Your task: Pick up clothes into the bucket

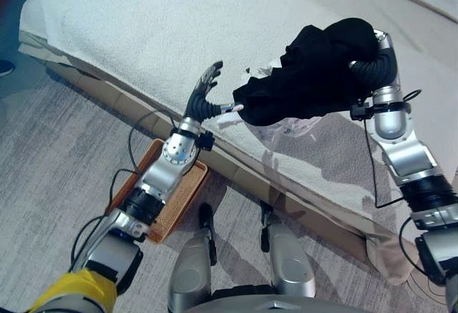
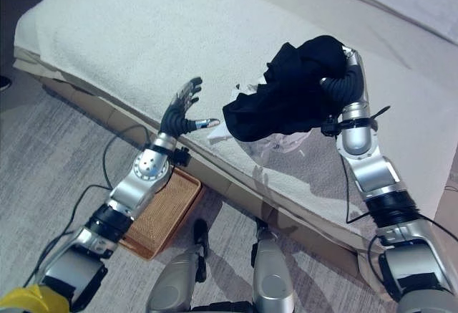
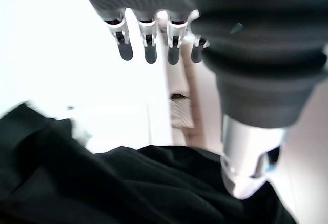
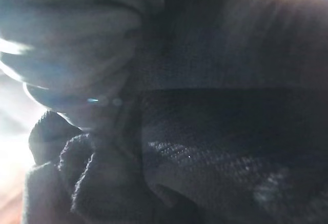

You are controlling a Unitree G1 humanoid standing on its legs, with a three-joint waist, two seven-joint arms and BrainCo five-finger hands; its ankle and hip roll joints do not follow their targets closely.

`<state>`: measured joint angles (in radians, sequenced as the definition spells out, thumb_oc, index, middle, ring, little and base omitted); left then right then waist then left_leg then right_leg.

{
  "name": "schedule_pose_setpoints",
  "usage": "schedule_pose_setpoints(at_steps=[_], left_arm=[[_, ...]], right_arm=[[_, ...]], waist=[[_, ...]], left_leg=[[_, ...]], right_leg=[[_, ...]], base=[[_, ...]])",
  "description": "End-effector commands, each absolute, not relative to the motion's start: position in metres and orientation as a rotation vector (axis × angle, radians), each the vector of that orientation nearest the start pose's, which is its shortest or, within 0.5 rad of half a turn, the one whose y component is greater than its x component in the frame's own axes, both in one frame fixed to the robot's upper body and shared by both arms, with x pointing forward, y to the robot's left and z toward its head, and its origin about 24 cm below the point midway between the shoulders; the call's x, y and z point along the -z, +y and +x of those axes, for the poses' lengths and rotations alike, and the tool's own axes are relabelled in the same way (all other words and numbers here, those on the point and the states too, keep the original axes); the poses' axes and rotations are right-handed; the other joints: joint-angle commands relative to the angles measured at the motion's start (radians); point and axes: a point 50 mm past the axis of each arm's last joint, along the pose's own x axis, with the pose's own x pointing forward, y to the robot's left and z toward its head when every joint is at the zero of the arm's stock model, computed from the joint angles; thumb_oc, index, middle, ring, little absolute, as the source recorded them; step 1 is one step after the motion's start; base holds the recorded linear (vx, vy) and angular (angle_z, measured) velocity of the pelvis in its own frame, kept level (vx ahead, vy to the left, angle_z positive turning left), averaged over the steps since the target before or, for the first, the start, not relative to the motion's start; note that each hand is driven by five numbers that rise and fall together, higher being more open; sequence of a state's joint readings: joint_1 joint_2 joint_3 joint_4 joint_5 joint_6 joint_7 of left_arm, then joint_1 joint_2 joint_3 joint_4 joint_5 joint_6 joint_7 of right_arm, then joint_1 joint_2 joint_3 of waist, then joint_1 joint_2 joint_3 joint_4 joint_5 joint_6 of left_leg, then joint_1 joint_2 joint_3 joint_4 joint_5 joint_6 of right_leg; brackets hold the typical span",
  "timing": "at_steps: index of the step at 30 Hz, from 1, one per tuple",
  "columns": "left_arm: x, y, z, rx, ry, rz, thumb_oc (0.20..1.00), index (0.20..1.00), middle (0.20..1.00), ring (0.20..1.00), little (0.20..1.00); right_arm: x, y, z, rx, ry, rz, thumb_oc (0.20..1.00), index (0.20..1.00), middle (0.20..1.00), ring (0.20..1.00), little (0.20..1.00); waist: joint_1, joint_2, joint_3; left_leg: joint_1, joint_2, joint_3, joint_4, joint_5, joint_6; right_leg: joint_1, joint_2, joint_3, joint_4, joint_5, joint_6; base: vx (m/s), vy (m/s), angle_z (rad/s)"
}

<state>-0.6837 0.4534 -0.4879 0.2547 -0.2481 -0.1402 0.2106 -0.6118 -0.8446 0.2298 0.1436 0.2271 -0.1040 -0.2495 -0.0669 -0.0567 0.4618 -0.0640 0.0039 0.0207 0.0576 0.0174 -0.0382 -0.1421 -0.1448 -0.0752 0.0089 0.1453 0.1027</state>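
A black garment (image 1: pixel 315 76) hangs bunched in the air above the bed's near edge, draped over my right hand (image 1: pixel 379 59), whose dark ribbed wrist cover sticks out at the cloth's right side. The right wrist view has the black knit cloth (image 4: pixel 205 157) pressed close against it. My left hand (image 1: pixel 204 94) is raised just left of the garment's lower corner, open, with its thumb reaching toward the hem. Past the straight fingers (image 3: pixel 148 49) in the left wrist view lies the black cloth (image 3: pixel 128 183). A brown woven basket (image 1: pixel 179 198) sits on the floor under my left forearm.
The bed (image 1: pixel 143 26) with its white textured cover runs diagonally across the view. Crumpled clear plastic (image 1: pixel 286 130) lies on it below the garment. Grey carpet (image 1: pixel 64 148) spreads to the left of the basket.
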Motion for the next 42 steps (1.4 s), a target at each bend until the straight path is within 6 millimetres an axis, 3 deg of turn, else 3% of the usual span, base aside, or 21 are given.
schedule_pose_setpoints(at_steps=[1, 5, 12, 25, 26, 28, 29, 30, 31, 32, 33, 35, 36, 37, 38, 41, 42], left_arm=[[-0.153, 0.094, 0.338, 0.351, -0.435, 0.445, 1.0, 1.0, 1.0, 1.0, 1.0], [-0.163, 0.077, 0.345, 0.418, -0.453, 0.515, 1.0, 1.0, 1.0, 1.0, 1.0], [-0.158, 0.051, 0.349, 0.498, -0.42, 0.558, 1.0, 1.0, 1.0, 1.0, 1.0], [-0.136, -0.004, 0.337, 0.728, -0.278, 0.445, 1.0, 1.0, 1.0, 1.0, 1.0], [-0.135, -0.012, 0.333, 0.779, -0.252, 0.4, 0.862, 0.862, 0.862, 0.862, 0.862], [-0.133, -0.014, 0.331, 0.793, -0.238, 0.371, 0.263, 0.263, 0.263, 0.263, 0.263], [-0.129, -0.015, 0.329, 0.815, -0.202, 0.321, 0.2, 0.2, 0.2, 0.2, 0.2], [-0.129, -0.015, 0.329, 0.816, -0.202, 0.321, 0.2, 0.2, 0.2, 0.2, 0.2], [-0.127, -0.013, 0.328, 0.816, -0.189, 0.299, 0.2, 0.2, 0.2, 0.2, 0.2], [-0.125, -0.011, 0.328, 0.812, -0.173, 0.279, 0.2, 0.2, 0.2, 0.2, 0.2], [-0.12, -0.004, 0.329, 0.801, -0.15, 0.265, 0.2, 0.2, 0.2, 0.2, 0.2], [-0.118, -0.001, 0.33, 0.79, -0.142, 0.273, 0.2, 0.2, 0.2, 0.2, 0.2], [-0.115, 0.004, 0.331, 0.772, -0.132, 0.274, 0.2, 0.2, 0.2, 0.2, 0.2], [-0.112, 0.01, 0.332, 0.754, -0.122, 0.28, 0.2, 0.2, 0.2, 0.2, 0.2], [-0.107, 0.023, 0.336, 0.713, -0.106, 0.294, 0.2, 0.2, 0.2, 0.2, 0.2], [-0.103, 0.031, 0.337, 0.69, -0.093, 0.304, 0.2, 0.2, 0.2, 0.2, 0.2], [-0.099, 0.045, 0.339, 0.644, -0.081, 0.314, 0.2, 0.2, 0.2, 0.2, 0.2]], right_arm=[[-0.255, -0.212, 0.318, -0.123, -0.643, -0.511, 0.2, 0.2, 0.2, 0.2, 0.2], [-0.266, -0.191, 0.313, -0.323, -0.631, -0.534, 0.2, 0.2, 0.2, 0.2, 0.2], [-0.27, -0.162, 0.301, -0.544, -0.645, -0.5, 0.2, 0.2, 0.2, 0.2, 0.2], [-0.259, -0.137, 0.291, -0.741, -0.589, -0.406, 0.2, 0.2, 0.2, 0.2, 0.2], [-0.259, -0.134, 0.29, -0.752, -0.595, -0.379, 0.2, 0.2, 0.2, 0.2, 0.2], [-0.259, -0.134, 0.29, -0.745, -0.599, -0.376, 0.2, 0.2, 0.2, 0.2, 0.2], [-0.258, -0.136, 0.291, -0.718, -0.609, -0.352, 0.2, 0.2, 0.2, 0.2, 0.2], [-0.258, -0.136, 0.291, -0.717, -0.609, -0.352, 0.2, 0.2, 0.2, 0.2, 0.2], [-0.257, -0.137, 0.291, -0.707, -0.614, -0.345, 0.307, 0.307, 0.307, 0.307, 0.307], [-0.256, -0.138, 0.291, -0.691, -0.617, -0.336, 0.558, 0.558, 0.558, 0.558, 0.558], [-0.253, -0.144, 0.293, -0.644, -0.619, -0.313, 0.667, 0.667, 0.667, 0.667, 0.667], [-0.252, -0.146, 0.293, -0.622, -0.625, -0.298, 0.711, 0.711, 0.711, 0.711, 0.711], [-0.25, -0.149, 0.293, -0.594, -0.623, -0.275, 0.881, 0.881, 0.881, 0.881, 0.881], [-0.246, -0.152, 0.293, -0.572, -0.618, -0.249, 1.0, 1.0, 1.0, 1.0, 1.0], [-0.243, -0.158, 0.294, -0.528, -0.619, -0.202, 1.0, 1.0, 1.0, 1.0, 1.0], [-0.239, -0.163, 0.293, -0.502, -0.612, -0.168, 1.0, 1.0, 1.0, 1.0, 1.0], [-0.233, -0.169, 0.293, -0.459, -0.604, -0.116, 1.0, 1.0, 1.0, 1.0, 1.0]], waist=[[-0.007, -0.036, -0.189], [-0.011, -0.035, -0.218], [-0.02, -0.033, -0.246], [-0.03, -0.026, -0.264], [-0.033, -0.023, -0.267], [-0.034, -0.022, -0.269], [-0.037, -0.018, -0.273], [-0.037, -0.019, -0.273], [-0.038, -0.017, -0.274], [-0.038, -0.016, -0.275], [-0.038, -0.014, -0.276], [-0.038, -0.013, -0.275], [-0.038, -0.012, -0.276], [-0.036, -0.011, -0.276], [-0.033, -0.01, -0.276], [-0.032, -0.01, -0.278], [-0.029, -0.008, -0.278]], left_leg=[[-0.043, -0.012, -0.014, 0.025, -0.025, -0.014], [-0.009, -0.003, -0.011, 0.023, -0.034, -0.02], [0.013, 0.007, -0.015, 0.011, -0.034, -0.026], [0.027, 0.013, -0.03, 0.002, -0.026, -0.03], [0.03, 0.013, -0.032, -0.001, -0.025, -0.031], [0.032, 0.013, -0.032, -0.002, -0.025, -0.031], [0.035, 0.013, -0.032, -0.004, -0.025, -0.031], [0.035, 0.013, -0.032, -0.005, -0.025, -0.031], [0.036, 0.013, -0.032, -0.005, -0.025, -0.031], [0.037, 0.013, -0.033, -0.006, -0.025, -0.03], [0.039, 0.013, -0.035, -0.008, -0.024, -0.031], [0.038, 0.013, -0.036, -0.008, -0.024, -0.03], [0.038, 0.013, -0.037, -0.008, -0.024, -0.03], [0.038, 0.013, -0.038, -0.009, -0.023, -0.029], [0.037, 0.013, -0.04, -0.01, -0.023, -0.029], [0.037, 0.013, -0.041, -0.009, -0.023, -0.029], [0.038, 0.012, -0.044, -0.008, -0.025, -0.028]], right_leg=[[0.036, 0.004, -0.026, 0.056, -0.107, 0.048], [0.071, 0.011, -0.031, 0.055, -0.12, 0.045], [0.096, 0.017, -0.034, 0.044, -0.129, 0.042], [0.125, 0.019, -0.047, 0.032, -0.138, 0.037], [0.129, 0.019, -0.049, 0.029, -0.139, 0.037], [0.131, 0.019, -0.051, 0.028, -0.139, 0.037], [0.133, 0.019, -0.052, 0.025, -0.138, 0.037], [0.133, 0.019, -0.052, 0.025, -0.138, 0.037], [0.133, 0.018, -0.052, 0.025, -0.138, 0.037], [0.135, 0.018, -0.053, 0.023, -0.138, 0.037], [0.136, 0.019, -0.053, 0.024, -0.138, 0.036], [0.136, 0.018, -0.055, 0.024, -0.138, 0.036], [0.137, 0.018, -0.056, 0.024, -0.14, 0.035], [0.139, 0.018, -0.059, 0.023, -0.14, 0.034], [0.141, 0.018, -0.061, 0.023, -0.141, 0.034], [0.142, 0.017, -0.063, 0.023, -0.142, 0.034], [0.144, 0.016, -0.063, 0.023, -0.143, 0.033]], base=[[0.07, -0.023, -0.02], [0.07, -0.02, -0.01], [0.03, -0.013, 0.01], [0.0, -0.003, 0.01], [0.0, -0.003, 0.11], [0.01, -0.002, 0.08], [0.0, 0.0, 0.0], [0.0, 0.0, 0.0], [0.0, 0.0, 0.0], [0.0, 0.0, 0.0], [0.0, 0.0, 0.0], [0.0, 0.0, 0.0], [0.0, 0.0, 0.0], [0.0, 0.0, 0.0], [0.0, 0.0, 0.0], [0.0, 0.0, 0.0], [0.0, 0.0, 0.0]])
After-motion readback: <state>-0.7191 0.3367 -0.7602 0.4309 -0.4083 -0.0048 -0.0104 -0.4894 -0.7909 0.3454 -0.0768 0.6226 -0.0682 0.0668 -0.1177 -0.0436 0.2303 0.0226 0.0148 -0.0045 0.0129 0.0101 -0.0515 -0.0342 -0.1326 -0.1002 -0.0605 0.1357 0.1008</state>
